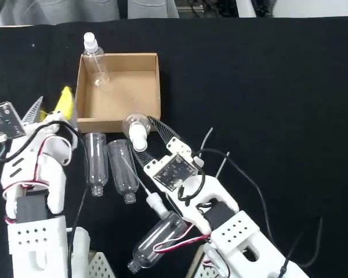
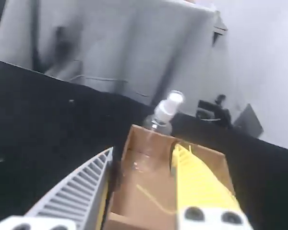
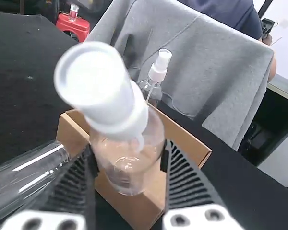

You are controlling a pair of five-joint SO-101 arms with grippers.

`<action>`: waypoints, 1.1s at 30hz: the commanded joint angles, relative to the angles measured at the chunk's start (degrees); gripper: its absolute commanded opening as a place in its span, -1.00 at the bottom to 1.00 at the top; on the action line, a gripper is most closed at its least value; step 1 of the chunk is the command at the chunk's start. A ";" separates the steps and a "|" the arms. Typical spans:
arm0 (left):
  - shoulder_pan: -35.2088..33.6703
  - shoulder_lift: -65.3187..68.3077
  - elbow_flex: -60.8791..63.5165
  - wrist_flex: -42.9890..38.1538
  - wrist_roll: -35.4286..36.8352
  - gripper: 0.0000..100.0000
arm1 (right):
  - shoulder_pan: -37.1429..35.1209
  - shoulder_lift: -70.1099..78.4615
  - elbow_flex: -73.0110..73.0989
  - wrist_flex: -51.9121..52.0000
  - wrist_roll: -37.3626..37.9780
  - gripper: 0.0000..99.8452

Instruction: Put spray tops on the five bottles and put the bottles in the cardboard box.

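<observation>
Standing in cardboard box: spray-topped bottle.

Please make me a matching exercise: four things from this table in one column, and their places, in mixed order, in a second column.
1. standing capped bottle
2. other capped bottle
3. two topless bottles
4. loose spray top

A. on the table, beside the right arm
B. between the right gripper's jaws
C. far corner of the cardboard box
D. lying side by side in front of the box

Pairs: 1-C, 2-B, 3-D, 4-A
</observation>
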 commanded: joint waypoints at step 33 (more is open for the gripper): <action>-18.15 -0.79 16.04 -1.58 0.35 -0.64 | 1.49 -2.24 -2.15 -1.76 -0.18 -0.98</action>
